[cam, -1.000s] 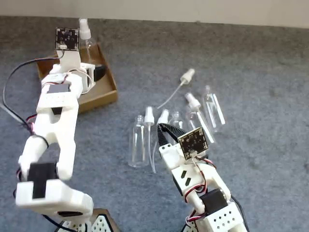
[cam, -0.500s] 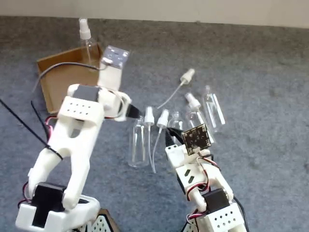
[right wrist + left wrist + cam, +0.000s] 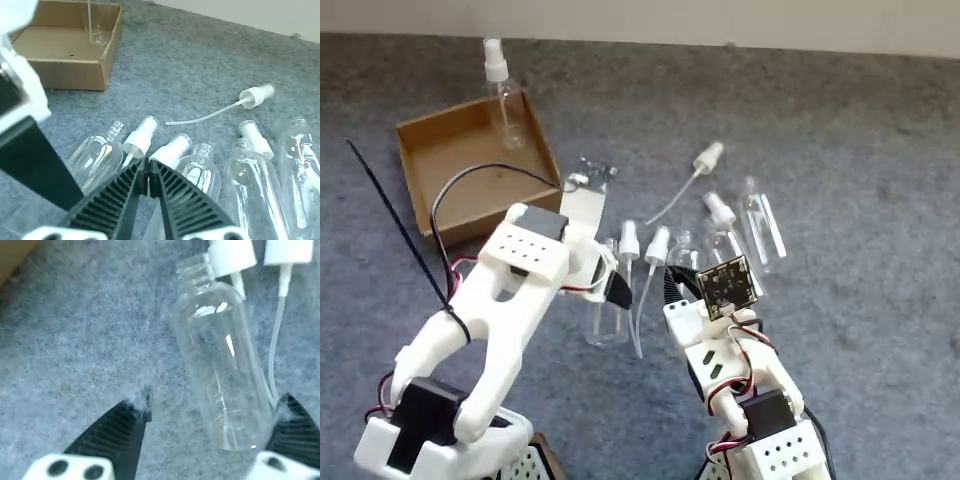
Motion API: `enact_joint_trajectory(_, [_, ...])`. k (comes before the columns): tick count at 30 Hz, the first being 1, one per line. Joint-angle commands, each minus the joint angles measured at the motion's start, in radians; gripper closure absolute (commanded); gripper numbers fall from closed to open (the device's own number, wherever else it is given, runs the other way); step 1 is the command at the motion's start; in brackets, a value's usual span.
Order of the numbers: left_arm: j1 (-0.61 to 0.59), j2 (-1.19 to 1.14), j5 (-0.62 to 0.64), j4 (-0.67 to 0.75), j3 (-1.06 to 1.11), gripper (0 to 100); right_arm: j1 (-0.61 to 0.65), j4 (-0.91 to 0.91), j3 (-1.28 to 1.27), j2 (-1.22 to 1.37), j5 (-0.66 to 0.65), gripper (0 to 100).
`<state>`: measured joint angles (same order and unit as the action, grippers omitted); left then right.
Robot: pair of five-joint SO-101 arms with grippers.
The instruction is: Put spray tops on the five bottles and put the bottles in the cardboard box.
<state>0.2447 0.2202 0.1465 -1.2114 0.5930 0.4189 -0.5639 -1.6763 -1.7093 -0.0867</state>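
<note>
Grey, felt-like cloth covers the counter (image 3: 860, 130). The box (image 3: 445, 165) sits at the far left, open side up. One capped bottle (image 3: 507, 105) stands upright in its far right corner, with its spray top on and its long axis vertical.

The other four bottles lie on their sides near the middle of the counter, well apart from the box. Their long axes run roughly near to far, and every neck points away from the arms.

The leftmost bottle (image 3: 220, 370) has a bare threaded neck. The left gripper (image 3: 212, 410) is over its base end, with its fingers spread wide, one on each side of the bottle. Whether they touch it cannot be told.

A loose top (image 3: 629, 238) lies just beside that neck, and a second top (image 3: 658, 243) lies next to it. Both heads point away from the arms, and their tubes trail back alongside the bottle.

The right gripper (image 3: 148, 169) hangs low just to the right of these two tops, with its fingers pressed together on nothing. Just past it lies the second bottle (image 3: 200, 170), also uncapped. To its right is the third bottle (image 3: 252, 180), with a third top (image 3: 254, 134) lying at its neck.

The rightmost bottle (image 3: 763, 225) is uncapped, and its neck leans slightly left. The far top (image 3: 708, 157) lies beyond the group, with its thin tube curving back toward the bottles.
</note>
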Motion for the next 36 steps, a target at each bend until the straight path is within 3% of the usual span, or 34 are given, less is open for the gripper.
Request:
enact_joint_trajectory(1, [0.019,0.044,0.011,0.095,0.061,67,-0.013,-0.004,-0.104,-0.004,-0.005,99.5])
enact_joint_trajectory(6, [0.022,0.044,0.028,0.204,0.105,67,-0.013,-0.005,-0.104,-0.002,-0.005,99.5])
enact_joint_trajectory(17, [0.025,0.042,0.212,0.206,0.113,67,-0.013,-0.005,-0.104,-0.002,-0.005,99.5])
enact_joint_trajectory(26, [0.024,0.042,0.252,0.212,0.151,67,-0.013,-0.036,-0.104,-0.01,-0.005,99.5])
enact_joint_trajectory(34, [0.024,0.044,0.25,0.213,0.153,92,-0.013,-0.038,-0.104,-0.01,-0.005,99.5])
enact_joint_trajectory(36, [0.025,0.044,0.247,0.213,0.154,94,-0.013,-0.038,-0.104,-0.01,-0.005,99.5])
